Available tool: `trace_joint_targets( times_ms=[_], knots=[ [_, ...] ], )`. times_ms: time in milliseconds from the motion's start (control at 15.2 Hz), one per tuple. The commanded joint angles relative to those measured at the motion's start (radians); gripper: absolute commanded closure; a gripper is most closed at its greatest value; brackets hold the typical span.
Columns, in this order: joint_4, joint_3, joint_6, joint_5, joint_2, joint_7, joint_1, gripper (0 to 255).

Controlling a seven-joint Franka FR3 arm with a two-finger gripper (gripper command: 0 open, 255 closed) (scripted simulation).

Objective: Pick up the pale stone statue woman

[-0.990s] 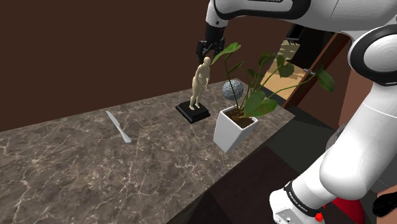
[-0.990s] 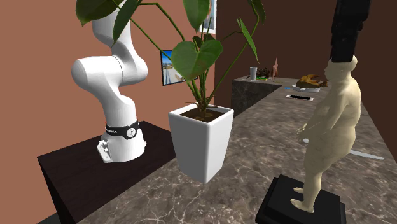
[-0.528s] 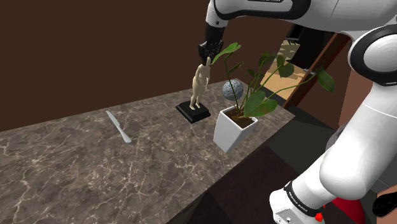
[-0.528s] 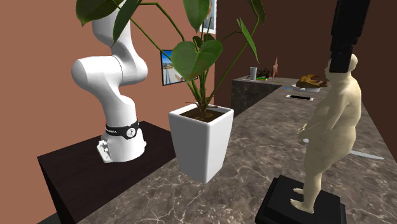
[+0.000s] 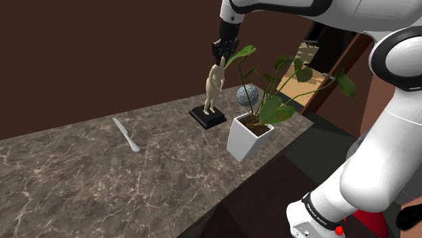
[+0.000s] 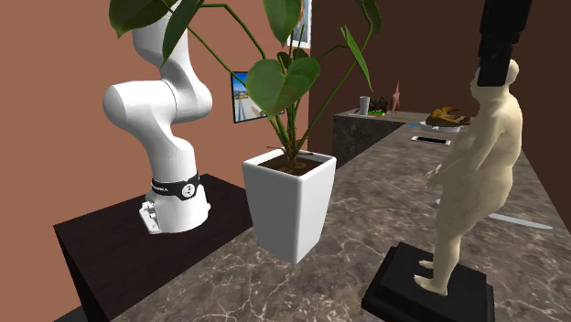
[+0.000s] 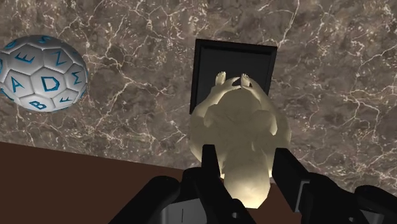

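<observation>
The pale stone statue of a woman point(image 5: 214, 86) stands on a black square base point(image 5: 207, 117) on the dark marble counter point(image 5: 81, 182). My black gripper point(image 5: 223, 55) is above it, shut on the statue's head. In the second exterior view the statue point(image 6: 480, 174) leans a little, its base point(image 6: 425, 285) tipped, and the gripper point(image 6: 494, 71) clamps the head from above. In the wrist view the two fingers point(image 7: 212, 167) clasp the head of the statue point(image 7: 238, 130), with the base point(image 7: 232, 60) below its feet.
A leafy plant in a white pot point(image 5: 247, 137) stands close beside the statue, toward the counter's edge. A grey ball with blue letters point(image 5: 247, 95) lies behind the plant. A knife point(image 5: 126, 134) lies further along the counter. The arm's stand point(image 6: 137, 247) borders the counter.
The fingers have closed on the statue's head. The statue has since risen slightly and tilted, with its base shifting a little on the counter.
</observation>
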Motion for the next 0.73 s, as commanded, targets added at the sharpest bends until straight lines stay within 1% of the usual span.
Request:
trace_joint_targets(
  times_ms=[0, 594, 660],
  knots=[
    [0.036, 0.0, -0.03, 0.0, 0.003, -0.005, 0.0, 255],
    [0.21, 0.002, -0.167, -0.005, 0.04, -0.02, 0.01, 255],
    [0.213, 0.002, -0.169, -0.006, 0.041, -0.02, 0.01, 255]
  ],
)
